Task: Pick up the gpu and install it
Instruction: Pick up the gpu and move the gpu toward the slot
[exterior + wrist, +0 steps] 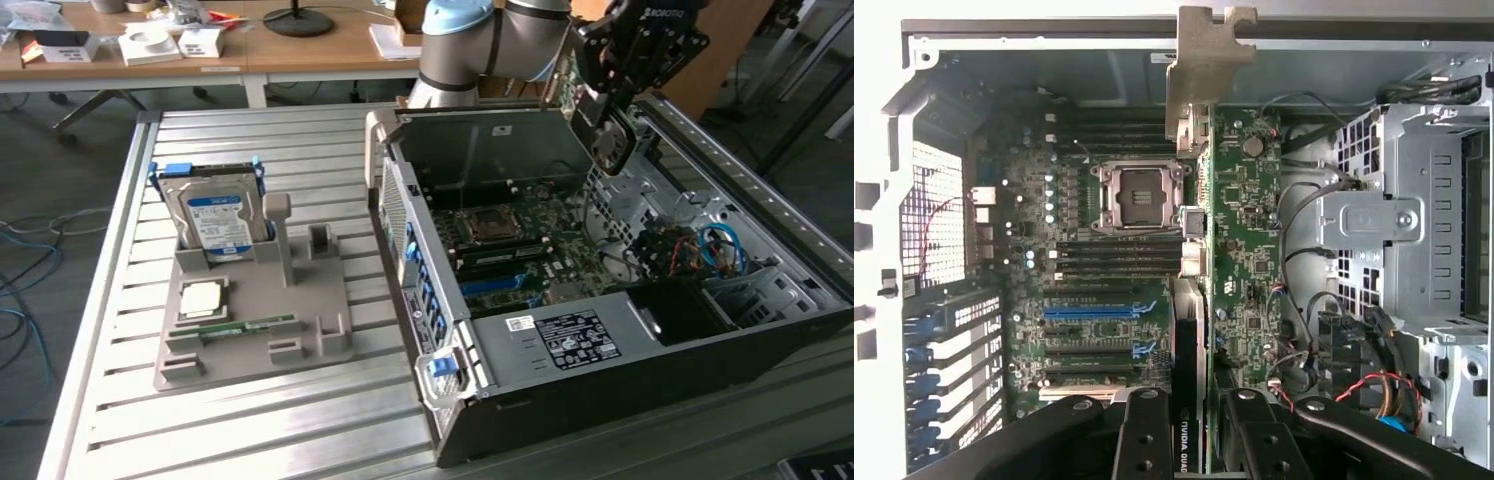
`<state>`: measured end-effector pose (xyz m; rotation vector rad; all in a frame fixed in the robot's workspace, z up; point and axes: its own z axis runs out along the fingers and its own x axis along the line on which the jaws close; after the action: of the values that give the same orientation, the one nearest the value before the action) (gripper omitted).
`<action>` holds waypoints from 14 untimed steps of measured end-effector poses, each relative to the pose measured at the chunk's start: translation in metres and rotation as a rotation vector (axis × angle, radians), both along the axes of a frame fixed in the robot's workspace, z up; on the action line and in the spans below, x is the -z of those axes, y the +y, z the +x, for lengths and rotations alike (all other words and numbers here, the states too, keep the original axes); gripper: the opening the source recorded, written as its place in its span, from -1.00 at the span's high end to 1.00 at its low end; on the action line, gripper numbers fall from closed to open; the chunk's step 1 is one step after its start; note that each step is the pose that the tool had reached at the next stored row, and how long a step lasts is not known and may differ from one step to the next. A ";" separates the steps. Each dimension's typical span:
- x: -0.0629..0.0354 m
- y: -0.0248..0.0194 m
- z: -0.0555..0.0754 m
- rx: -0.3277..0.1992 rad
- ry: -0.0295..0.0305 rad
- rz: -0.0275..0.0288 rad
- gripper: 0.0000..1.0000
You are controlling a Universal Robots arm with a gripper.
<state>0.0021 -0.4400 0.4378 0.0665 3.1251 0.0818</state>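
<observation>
The thin green-faced, dark-edged expansion card, the gpu, is pinched edge-on between the black fingers of the end effector. It is held in the air at one o'clock in the exterior view, over the far end of the open black and silver computer case. In the wrist view the gpu is seen upright with its metal bracket at the end away from the end effector.

For a good seating, it is judged that the card's lower edge should be lined up with a long blue slot, the bracket turned towards the case's rear openings, the card kept vertical, and the loose cables avoided.

Inside the case a green motherboard with an empty square processor socket is seen. At eight o'clock on the slatted aluminium counter, a grey moulded fixture holds a silver blue-labelled hard drive, a square processor chip and a short green memory stick.
</observation>
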 end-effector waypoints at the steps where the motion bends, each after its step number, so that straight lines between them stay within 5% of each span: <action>1: 0.0000 0.0000 0.000 0.000 0.0000 0.0000 0.48; 14: 0.0005 -0.0001 0.013 -0.001 -0.0001 0.0053 0.48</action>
<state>0.0151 -0.4400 0.4373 0.0654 3.1250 0.0900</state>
